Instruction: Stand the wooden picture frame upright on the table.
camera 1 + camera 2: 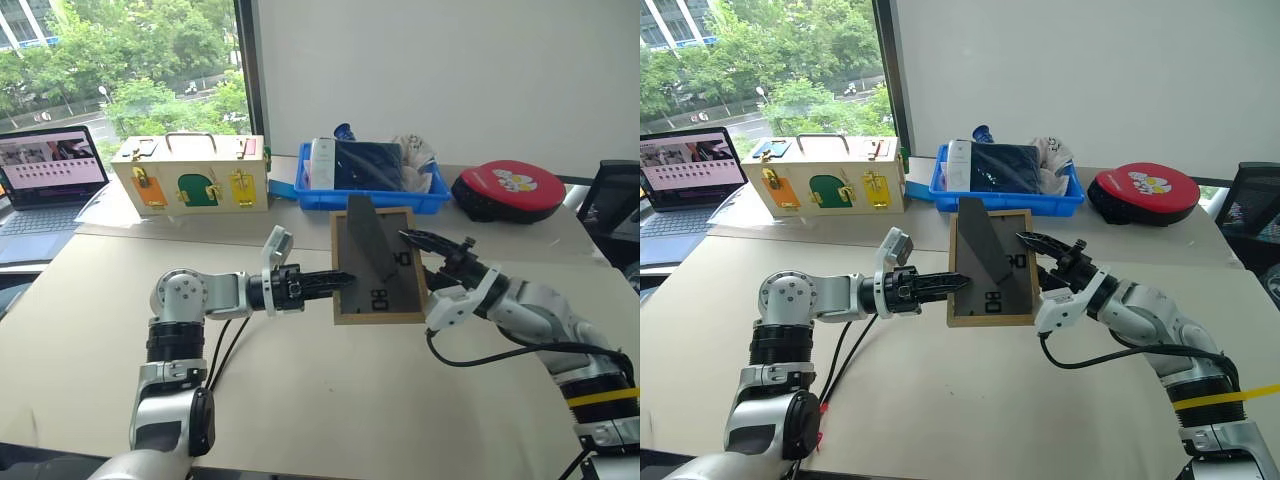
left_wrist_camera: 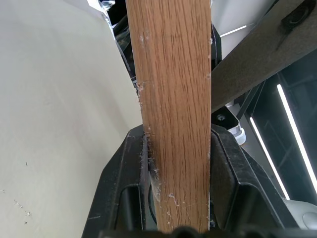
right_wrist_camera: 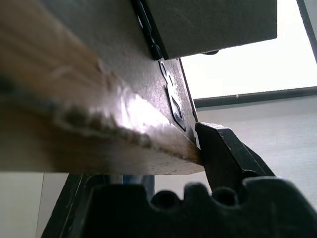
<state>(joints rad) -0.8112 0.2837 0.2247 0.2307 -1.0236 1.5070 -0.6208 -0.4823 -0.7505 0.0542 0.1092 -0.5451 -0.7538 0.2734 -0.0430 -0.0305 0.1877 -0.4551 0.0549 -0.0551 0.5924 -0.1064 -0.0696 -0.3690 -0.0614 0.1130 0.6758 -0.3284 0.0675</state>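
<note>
The tabletop (image 1: pixel 300 400) lies well below both grippers. Between them the wooden picture frame (image 1: pixel 380 268) hangs in the air, grey back toward the camera, its fold-out stand (image 1: pixel 368 238) opened for standing. The left gripper (image 1: pixel 335 283) is clamped on its side edge. The right gripper (image 1: pixel 425 255) pinches the opposite edge, probably steadying it.

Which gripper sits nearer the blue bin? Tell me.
Right. The right gripper, at the picture frame's far-right edge, lies just before the blue bin; the left gripper clamps the frame's left edge, farther from the bin.
</note>
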